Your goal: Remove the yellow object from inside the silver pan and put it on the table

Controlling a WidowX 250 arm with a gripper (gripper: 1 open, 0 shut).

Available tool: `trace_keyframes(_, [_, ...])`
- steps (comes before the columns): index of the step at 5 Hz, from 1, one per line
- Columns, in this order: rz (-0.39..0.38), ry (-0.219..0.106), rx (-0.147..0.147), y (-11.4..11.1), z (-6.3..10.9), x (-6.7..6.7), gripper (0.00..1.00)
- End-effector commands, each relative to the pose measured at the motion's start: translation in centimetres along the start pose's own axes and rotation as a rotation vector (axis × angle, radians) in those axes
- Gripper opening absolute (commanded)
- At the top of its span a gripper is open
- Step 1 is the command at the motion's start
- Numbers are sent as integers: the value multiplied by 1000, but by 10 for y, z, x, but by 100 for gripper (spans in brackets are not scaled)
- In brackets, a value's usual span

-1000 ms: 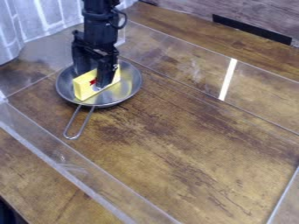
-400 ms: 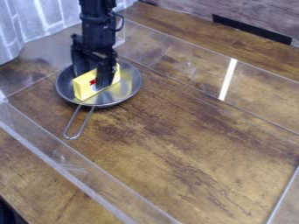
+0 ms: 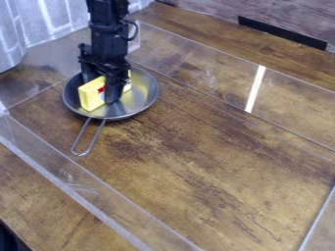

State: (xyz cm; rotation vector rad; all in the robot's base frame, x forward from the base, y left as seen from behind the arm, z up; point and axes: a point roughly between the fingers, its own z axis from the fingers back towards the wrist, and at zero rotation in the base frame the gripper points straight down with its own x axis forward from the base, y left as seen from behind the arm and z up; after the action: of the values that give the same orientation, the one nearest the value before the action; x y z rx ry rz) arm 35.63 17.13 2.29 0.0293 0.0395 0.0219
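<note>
The silver pan sits on the table at the upper left, its wire handle pointing toward the front. Inside it, on the left side, lies the yellow object, a small block with a red mark. My gripper points straight down into the pan, its black fingers drawn in against the block's sides. The right part of the block is hidden behind a finger. The block still rests on the pan's floor.
A clear plastic sheet with raised edges covers the tabletop. White slatted material stands at the back left. A bright reflection streak lies to the right of the pan.
The fingers have drawn closer together around the yellow block. The arm has barely moved and the pan lies where it was, but the block has shifted slightly to the left.
</note>
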Motion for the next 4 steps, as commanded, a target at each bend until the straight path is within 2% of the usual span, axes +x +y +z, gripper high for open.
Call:
trace_keyframes(1, [18, -31, 5, 5, 7, 3, 0])
trace_keyframes(4, [-2, -6, 2, -3, -2, -1, 0])
